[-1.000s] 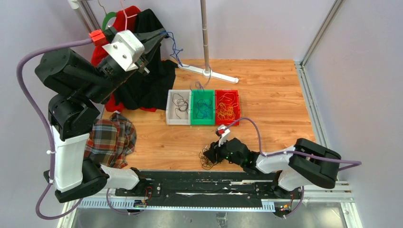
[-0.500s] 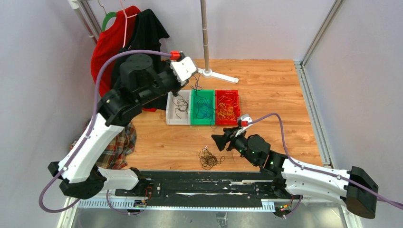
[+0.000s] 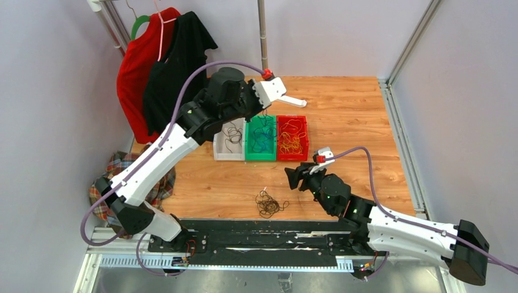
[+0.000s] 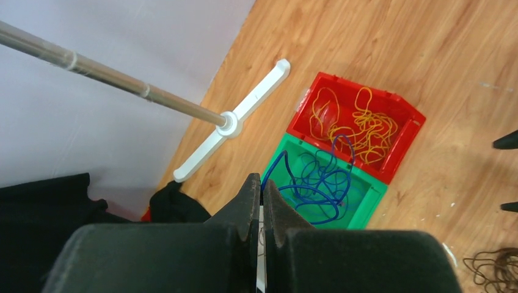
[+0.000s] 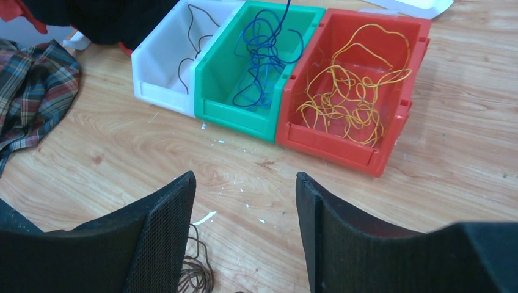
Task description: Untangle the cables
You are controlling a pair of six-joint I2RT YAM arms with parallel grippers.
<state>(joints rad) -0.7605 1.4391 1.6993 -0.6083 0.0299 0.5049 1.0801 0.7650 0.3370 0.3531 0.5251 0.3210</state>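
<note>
Nearest, a black cable tangle (image 3: 269, 204) lies loose on the table (image 3: 354, 116). The right gripper (image 5: 244, 180), wide and empty, hovers right of it. Farther off, the left gripper (image 4: 261, 183) pinches a blue cable (image 4: 317, 182) trailing into the green bin (image 5: 235, 119), between the white bin (image 5: 164, 97) and the red bin (image 5: 330, 149). A rack foot (image 4: 256, 94) lies beyond.

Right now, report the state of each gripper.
Left gripper: shut on the blue cable.
Right gripper: open, holding nothing.

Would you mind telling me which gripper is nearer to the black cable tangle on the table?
Right. The right gripper hovers open just right of the black cable tangle; the left gripper, pinching a blue cable, is far back, over the green bin.
</note>
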